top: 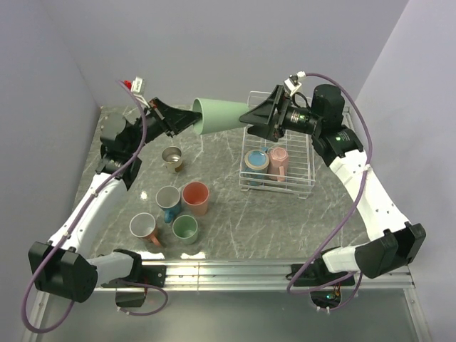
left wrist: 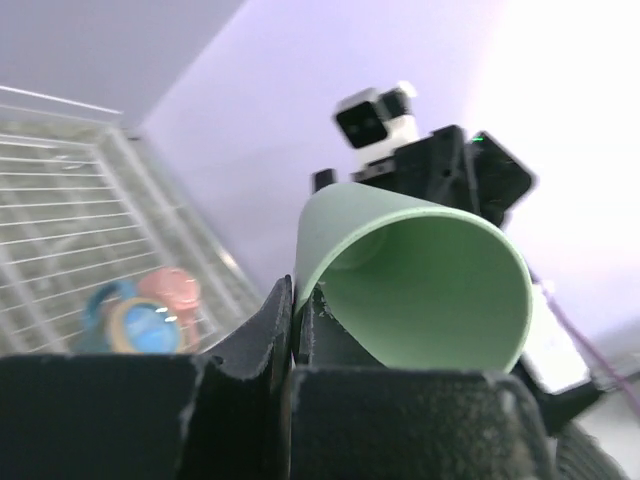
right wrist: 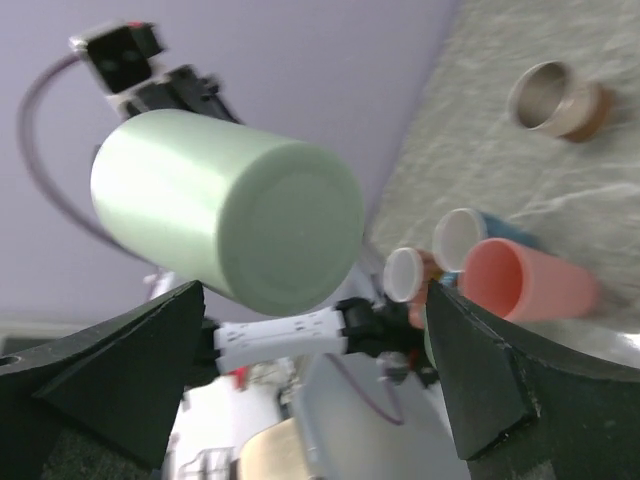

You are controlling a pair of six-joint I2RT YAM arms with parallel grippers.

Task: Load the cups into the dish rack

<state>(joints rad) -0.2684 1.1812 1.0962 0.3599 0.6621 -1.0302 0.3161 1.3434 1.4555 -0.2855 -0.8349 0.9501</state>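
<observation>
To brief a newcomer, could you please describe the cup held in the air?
Find the white dish rack, then look by its far left corner. A pale green cup hangs sideways in mid-air, rim pinched by the left gripper; the other cups sit on the table or in the rack.

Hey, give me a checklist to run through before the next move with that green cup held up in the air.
1. Left gripper shut on the green cup at its rim: ok.
2. Right gripper open and facing the cup's base: ok.
3. Base far enough inside the right gripper for it to close: cannot tell.
4. Free space in the dish rack beside the blue cup and pink cup: ok.
</observation>
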